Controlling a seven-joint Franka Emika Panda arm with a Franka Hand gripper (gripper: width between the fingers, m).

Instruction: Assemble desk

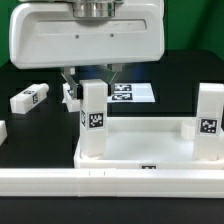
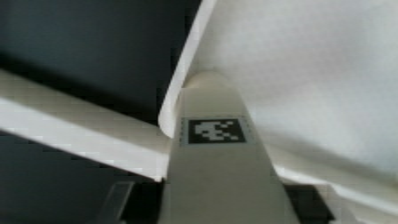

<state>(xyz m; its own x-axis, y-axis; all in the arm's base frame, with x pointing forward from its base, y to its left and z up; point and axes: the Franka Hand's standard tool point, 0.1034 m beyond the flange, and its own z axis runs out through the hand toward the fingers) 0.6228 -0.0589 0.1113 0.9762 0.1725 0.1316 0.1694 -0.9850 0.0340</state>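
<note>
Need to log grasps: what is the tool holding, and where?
The upright leg: the tool grips it by the top end.

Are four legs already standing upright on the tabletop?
No: only two stand on the tabletop, the exterior view's left leg and right leg; a loose leg lies off it.

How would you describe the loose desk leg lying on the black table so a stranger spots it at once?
Start at the white tabletop in front. Beyond its end on the exterior view's left, on the black table, lies the loose leg. Unlike the central leg and the leg on the exterior view's right, both upright on the tabletop, it lies on its side.
</note>
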